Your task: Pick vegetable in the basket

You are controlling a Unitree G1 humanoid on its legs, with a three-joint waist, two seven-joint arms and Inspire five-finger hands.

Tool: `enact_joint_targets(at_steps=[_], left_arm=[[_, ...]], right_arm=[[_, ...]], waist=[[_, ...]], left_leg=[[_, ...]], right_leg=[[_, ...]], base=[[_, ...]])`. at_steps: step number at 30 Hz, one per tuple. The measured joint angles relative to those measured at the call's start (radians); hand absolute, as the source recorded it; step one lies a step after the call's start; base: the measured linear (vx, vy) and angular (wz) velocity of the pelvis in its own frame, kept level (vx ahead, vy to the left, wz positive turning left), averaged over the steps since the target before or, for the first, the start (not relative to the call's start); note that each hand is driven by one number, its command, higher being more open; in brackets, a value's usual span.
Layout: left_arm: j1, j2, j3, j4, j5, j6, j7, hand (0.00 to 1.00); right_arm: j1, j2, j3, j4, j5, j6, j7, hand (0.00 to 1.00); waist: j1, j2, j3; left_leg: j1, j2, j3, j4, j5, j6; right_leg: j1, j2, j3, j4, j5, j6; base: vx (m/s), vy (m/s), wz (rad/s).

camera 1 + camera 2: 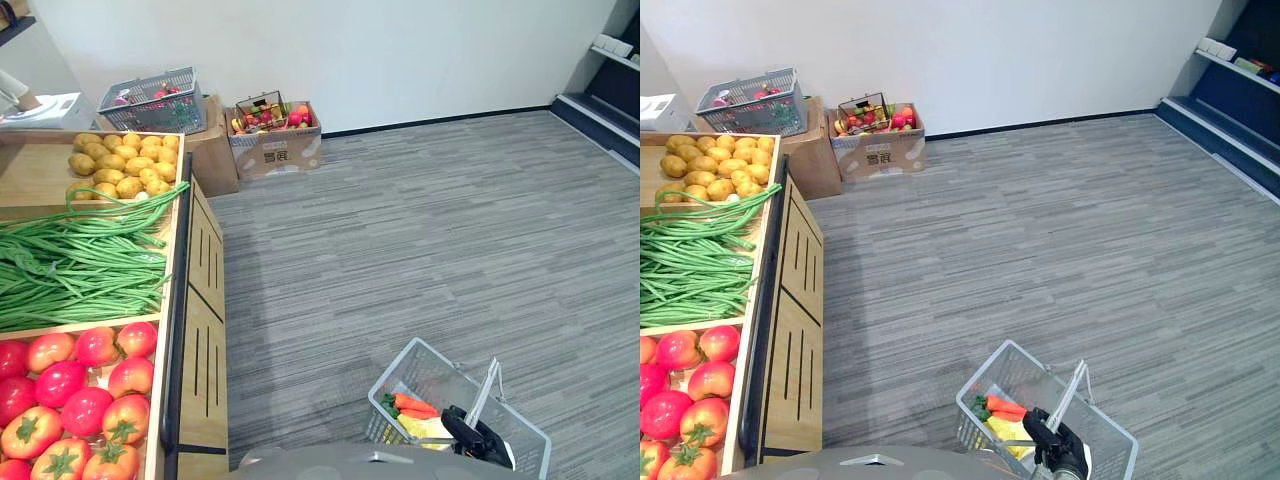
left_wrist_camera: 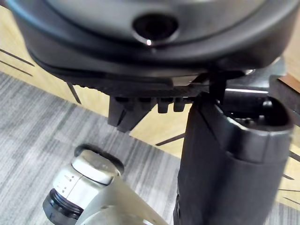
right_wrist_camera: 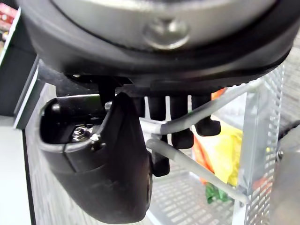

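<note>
A grey mesh basket (image 1: 398, 378) hangs low at my right side over the carpet. Inside lie two orange carrots (image 1: 414, 404) with green leaves and a yellow vegetable (image 1: 426, 428). My right hand (image 1: 474, 434) is shut on the basket's two wire handles (image 3: 187, 164), its fingers (image 3: 180, 123) hooked over them. A wooden display stand (image 1: 205, 300) on my left carries potatoes (image 1: 120, 165), long green beans (image 1: 80, 255) and red tomatoes (image 1: 70, 390). My left hand (image 2: 229, 154) hangs beside the stand's wooden side, fingers relaxed and holding nothing.
Against the back wall stand a cardboard box (image 1: 275, 150) of mixed toy produce and another grey basket (image 1: 155, 100) on a second box. Dark shelving (image 1: 610, 110) runs along the right wall. Grey carpet (image 1: 420, 230) stretches between the stand and the shelving.
</note>
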Motion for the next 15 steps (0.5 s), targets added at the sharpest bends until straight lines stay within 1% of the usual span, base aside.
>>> enact_joint_targets(at_steps=[1, 2, 4, 5, 8, 15], left_arm=[[0.0, 0.007, -0.011, 0.0, 0.001, 0.003, -0.006, 1.0], [0.0, 0.013, -0.022, 0.0, 0.002, 0.006, -0.011, 1.0], [-0.002, 0.015, -0.023, 0.0, 0.015, 0.01, -0.014, 1.0], [-0.002, 0.016, -0.023, 0.0, 0.028, 0.012, -0.013, 1.0], [-0.006, 0.017, -0.026, 0.0, 0.041, 0.013, -0.012, 1.0], [-0.026, 0.024, -0.046, 0.0, 0.047, 0.014, -0.011, 1.0]], right_arm=[[-0.001, 0.0, 0.0, 0.006, 0.0, 0.0, 0.0, 0.0], [0.0, 0.0, 0.0, 0.008, 0.0, 0.0, 0.0, 0.0], [-0.002, 0.0, 0.001, 0.019, 0.0, -0.002, 0.0, 0.0], [-0.002, 0.0, 0.002, 0.027, 0.0, -0.004, 0.0, 0.0], [-0.001, 0.0, 0.01, 0.037, 0.0, -0.004, -0.001, 0.0], [-0.001, 0.0, 0.013, 0.038, 0.0, -0.004, -0.001, 0.0]], waist=[[0.0, 0.001, -0.004], [0.0, -0.005, -0.002], [0.0, -0.001, -0.008], [0.0, -0.006, -0.009], [-0.002, -0.007, -0.019], [-0.003, -0.007, -0.019]], left_leg=[[0.002, -0.004, -0.004, -0.009, 0.006, 0.001], [0.001, -0.006, -0.007, -0.01, 0.009, 0.003], [0.001, -0.007, -0.01, -0.01, 0.011, 0.003], [0.001, -0.007, -0.014, -0.012, 0.013, 0.003], [0.001, -0.008, -0.025, -0.028, 0.027, 0.002], [-0.002, -0.016, -0.067, -0.047, 0.044, 0.003]], right_leg=[[0.006, -0.004, -0.004, -0.01, 0.005, -0.001], [0.01, -0.008, -0.008, -0.018, 0.011, 0.0], [0.016, -0.01, -0.013, -0.026, 0.016, 0.001], [0.017, -0.011, -0.019, -0.028, 0.017, 0.0], [0.018, -0.012, -0.033, -0.038, 0.021, -0.001], [0.032, -0.023, -0.077, -0.04, 0.02, -0.002]], base=[[-0.02, 0.02, 0.09], [-0.02, 0.019, 0.09], [-0.03, 0.011, 0.06], [-0.03, -0.006, 0.1], [-0.03, -0.017, 0.1], [-0.01, -0.01, 0.18]])
